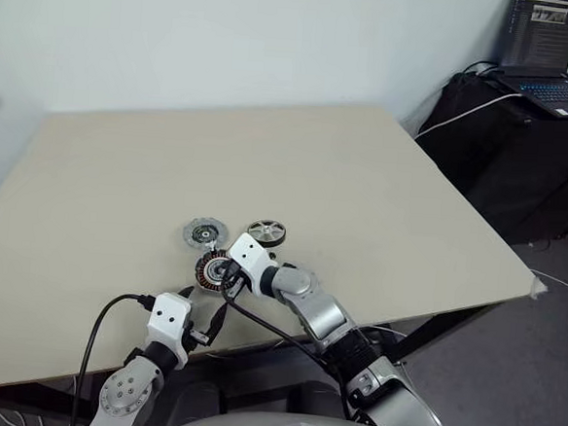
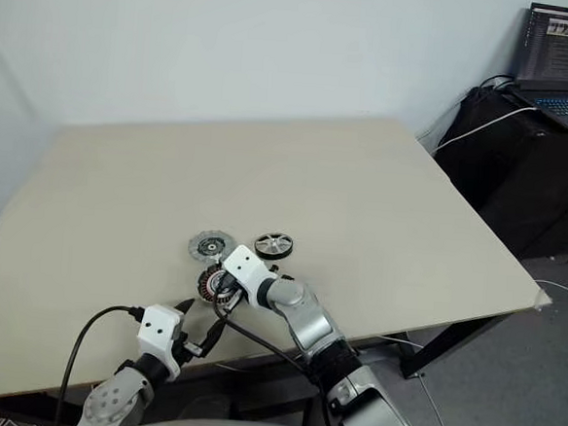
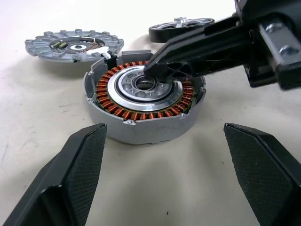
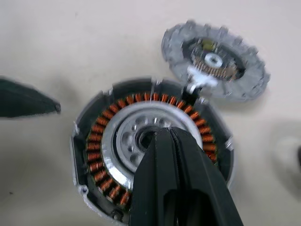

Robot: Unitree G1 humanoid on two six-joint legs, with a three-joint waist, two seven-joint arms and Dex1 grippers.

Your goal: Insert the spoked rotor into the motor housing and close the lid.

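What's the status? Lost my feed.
Left claw open, short of housing. Right claw shut, tip over housing hub. Rotor, lid on table, nothing blocking.

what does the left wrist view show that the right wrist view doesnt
Left wrist view alone: the spoked rotor standing behind the motor housing, and the open left gripper in front of it, apart from it.

Right wrist view alone: a top-down look at the housing's ring of copper windings, partly hidden by the right gripper.

Both: the housing, the lid lying flat beside it with its dark centre up, and the shut right gripper with its tip over the silver hub.
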